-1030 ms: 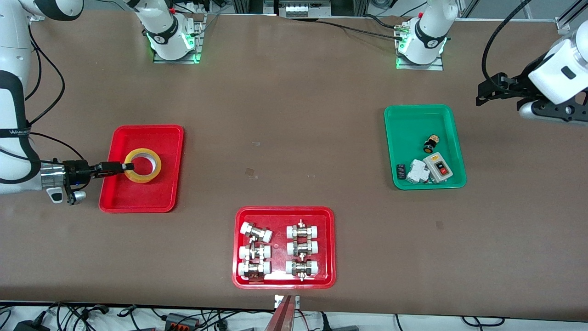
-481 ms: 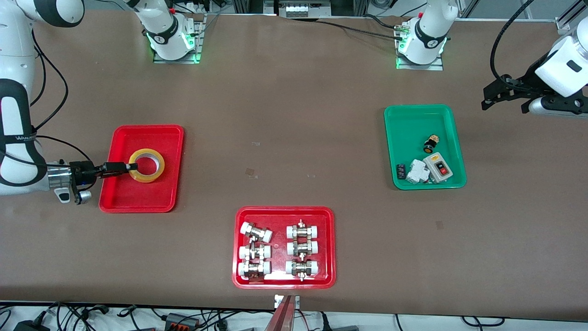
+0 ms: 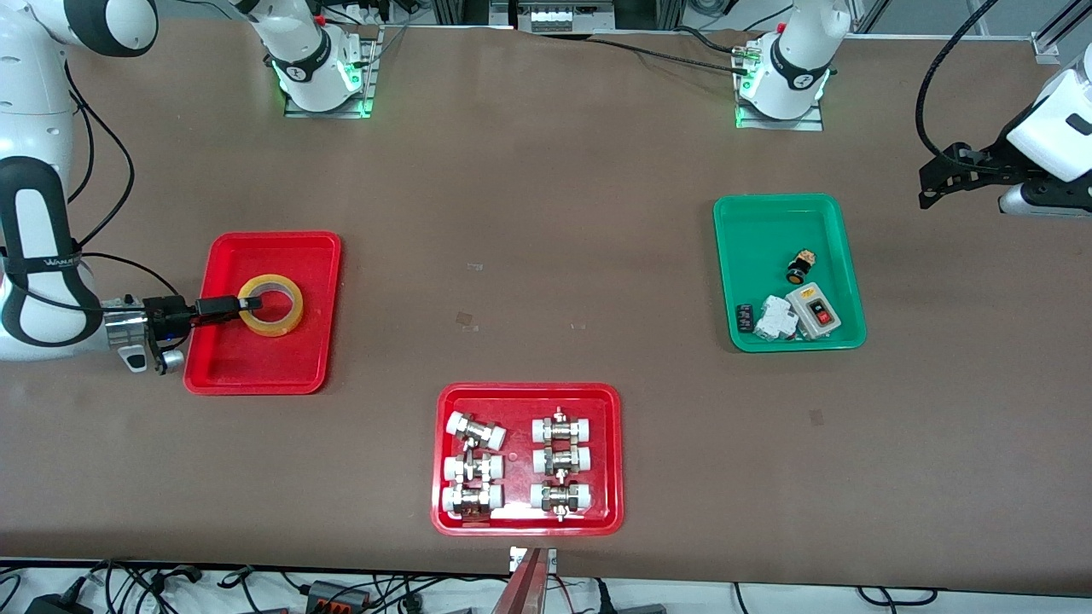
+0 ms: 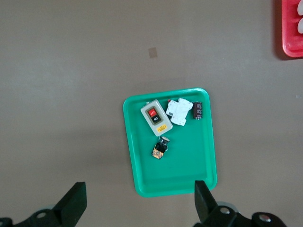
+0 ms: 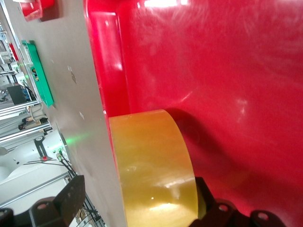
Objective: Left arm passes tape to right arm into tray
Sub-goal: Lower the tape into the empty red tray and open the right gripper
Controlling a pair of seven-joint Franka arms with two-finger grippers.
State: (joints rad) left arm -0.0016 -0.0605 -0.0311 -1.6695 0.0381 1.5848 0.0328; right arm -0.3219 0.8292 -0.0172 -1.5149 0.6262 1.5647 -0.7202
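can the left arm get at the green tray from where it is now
Probably yes. The left gripper hangs open above the table at the left arm's end, with the shallow green plastic tray in plain sight below it in the left wrist view. Nothing stands between them, and the right gripper is at the yellowish tape roll.

white jointed arms (image 3: 38, 213), black cables, seemingly "wanuest" lettering, black grippers (image 3: 938, 175)

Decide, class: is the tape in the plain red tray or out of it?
In. The tape is still propped up inside the red tray, within its rim. The right gripper, jaws open, straddles the roll's wall.
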